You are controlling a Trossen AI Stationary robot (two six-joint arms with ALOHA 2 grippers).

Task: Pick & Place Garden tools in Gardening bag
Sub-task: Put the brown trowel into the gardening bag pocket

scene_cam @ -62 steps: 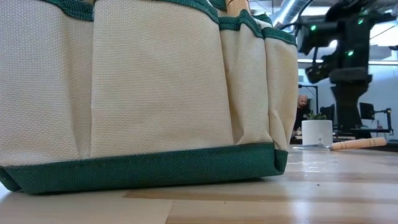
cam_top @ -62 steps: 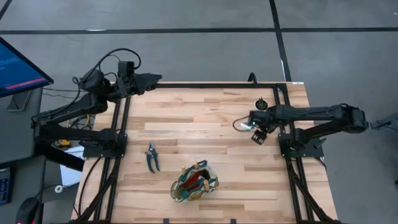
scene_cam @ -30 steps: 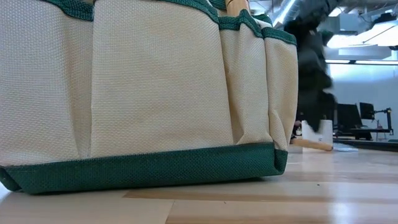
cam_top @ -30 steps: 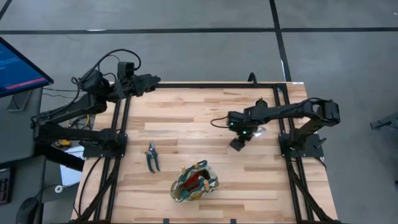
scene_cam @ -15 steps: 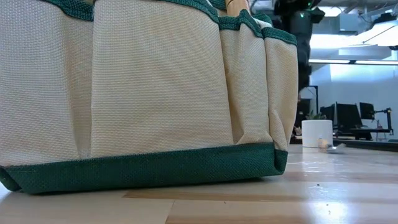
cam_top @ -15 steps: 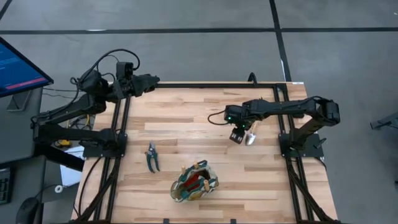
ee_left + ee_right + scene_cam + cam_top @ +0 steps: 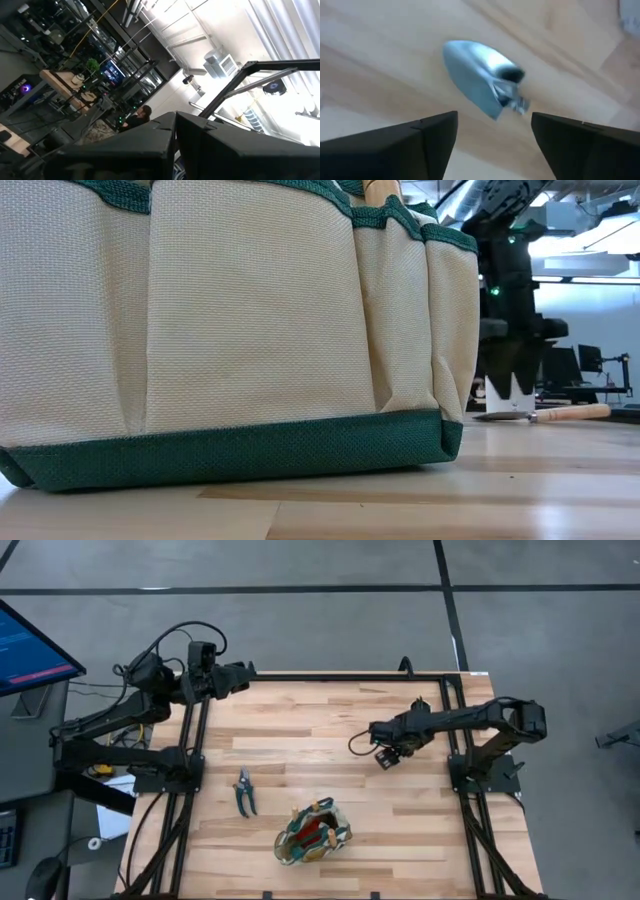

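- Right tool (image 7: 387, 758) hangs with fingers apart over a trowel (image 7: 480, 77) near the surface's (image 7: 300, 720) right edge
- left tool (image 7: 240, 675) pinched together, far-left corner
- bag (image 7: 313, 833) near front edge, shears (image 7: 244, 792) just beside

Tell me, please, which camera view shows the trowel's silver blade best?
The right wrist view: the trowel blade fills the picture between the open right claw fingers. The low view shows the trowel lying flat, far off. In the high view the arm hides it; the left wrist view misses it.

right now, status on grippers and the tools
Right gripper open above the trowel, not gripping. Left gripper shut, parked at the table's far-left corner. Shears lie left of the bag. Nothing in the way.
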